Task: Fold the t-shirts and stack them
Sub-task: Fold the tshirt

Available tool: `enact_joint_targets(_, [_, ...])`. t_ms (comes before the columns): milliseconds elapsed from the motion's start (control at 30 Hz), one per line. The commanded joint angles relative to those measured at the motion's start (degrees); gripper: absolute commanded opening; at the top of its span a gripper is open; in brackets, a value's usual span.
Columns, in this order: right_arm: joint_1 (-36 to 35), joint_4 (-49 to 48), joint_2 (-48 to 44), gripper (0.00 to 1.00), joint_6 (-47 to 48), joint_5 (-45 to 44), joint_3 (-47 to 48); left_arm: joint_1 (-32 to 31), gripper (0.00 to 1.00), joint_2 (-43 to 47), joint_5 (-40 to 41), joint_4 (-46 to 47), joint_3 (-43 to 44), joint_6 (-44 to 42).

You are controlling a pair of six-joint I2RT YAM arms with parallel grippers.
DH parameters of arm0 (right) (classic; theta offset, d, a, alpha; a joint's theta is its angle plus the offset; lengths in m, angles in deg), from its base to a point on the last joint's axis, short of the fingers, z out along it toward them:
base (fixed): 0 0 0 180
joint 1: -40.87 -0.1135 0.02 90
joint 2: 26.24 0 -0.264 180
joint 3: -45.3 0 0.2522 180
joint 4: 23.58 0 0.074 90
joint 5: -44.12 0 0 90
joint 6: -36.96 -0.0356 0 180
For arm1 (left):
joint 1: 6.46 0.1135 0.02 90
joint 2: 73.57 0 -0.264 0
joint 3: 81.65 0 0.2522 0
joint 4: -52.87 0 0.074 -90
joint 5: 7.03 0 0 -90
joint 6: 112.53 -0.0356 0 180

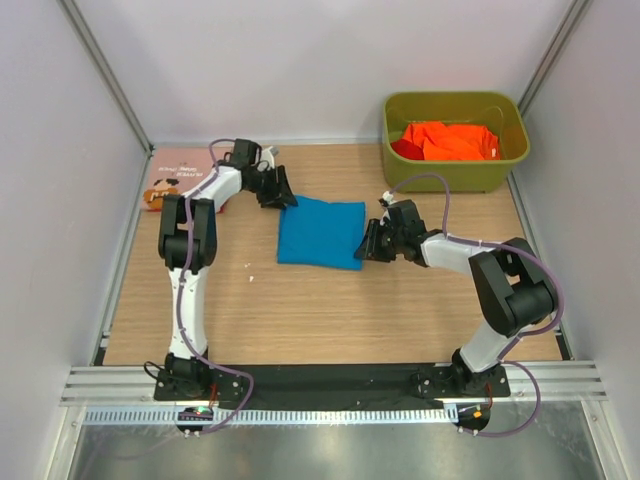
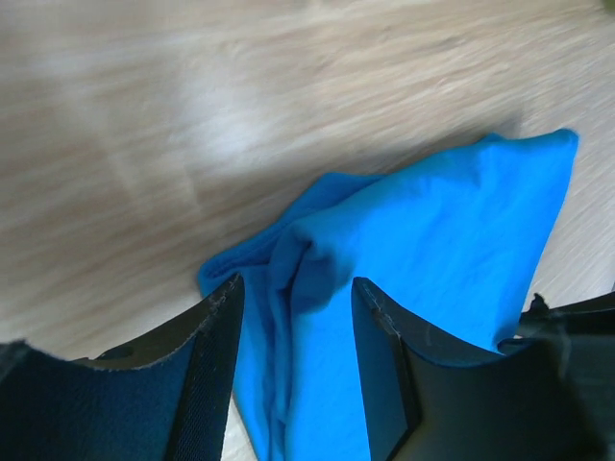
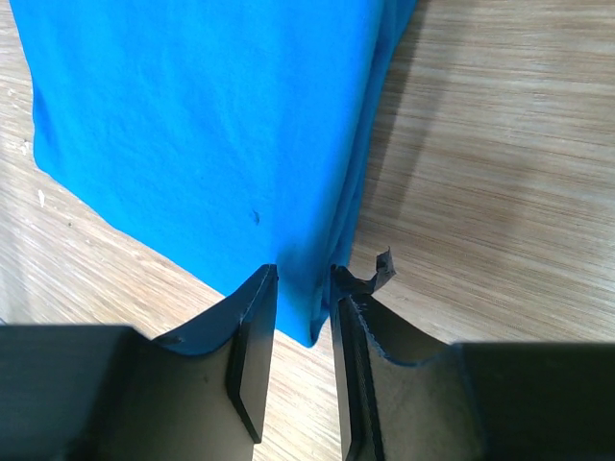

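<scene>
- Blue cloth is seen at both sets of jaws. How far are they parted, and is anything held?
- The left gripper [image 2: 296,288] is seen with its jaws well apart at the far left corner of the blue t-shirt [image 1: 320,232]. A bunched fold of that corner lies in the gap, but nothing is pinched. The right gripper [image 3: 304,279] is parted only narrowly at the shirt's right edge, close to its near corner, and the hem is seen in the gap. It is released rather than clamped. Whether its pads brush the cloth cannot be told.
- Where is the shirt, and how is it laid?
- It is laid flat in the middle of the wooden table [image 1: 330,310], folded to a near rectangle. Its long axis runs left to right, with the right end turned slightly towards the arms' bases. Neck and sleeves are folded out of sight, so which way it points cannot be told.
- What is hidden or cut off?
- The pink t-shirt [image 1: 170,175] at the table's far left corner is partly covered by the left arm, and its brown print is only partly made out. The orange t-shirt [image 1: 455,140] and the red t-shirt [image 1: 403,148] are crumpled in the olive-green bin [image 1: 395,165] at the far right, largely hidden below its rim. In both wrist views the blue shirt is cut off by the frame.
</scene>
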Motion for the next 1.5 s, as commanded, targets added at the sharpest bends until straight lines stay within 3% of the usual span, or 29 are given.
enact_joint_targets(0, [0.0,-2.3,0.3,0.36,-0.1,0.4,-0.1,0.1,0.5,-1.3,-4.0,1.6,5.0,-2.3])
enact_joint_targets(100, [0.0,-1.5,0.4,0.37,0.0,-0.9,0.8,-0.2,0.49,-2.2,-5.9,2.2,5.3,-2.4])
enact_joint_targets(267, [2.4,1.0,1.2,0.51,1.3,-5.1,6.4,-0.4,0.49,-2.0,-6.4,2.9,4.8,-3.6])
enact_joint_targets(600, [7.8,1.3,12.7,0.48,8.7,0.0,22.2,-0.3,0.48,-5.2,-9.6,2.3,9.3,-4.9])
enact_joint_targets(933, [8.3,4.9,20.9,0.46,12.6,3.5,31.0,-0.3,0.28,-7.3,-12.6,2.2,11.8,-4.4])
enact_joint_targets(1167, [8.3,2.2,21.1,0.45,11.3,1.4,30.9,-0.3,0.02,-8.1,-13.9,2.1,12.7,-4.0])
enact_joint_targets(1467, [8.3,-1.0,23.0,0.47,8.9,0.0,32.0,-0.3,0.0,-8.7,-14.0,1.6,13.7,-4.1])
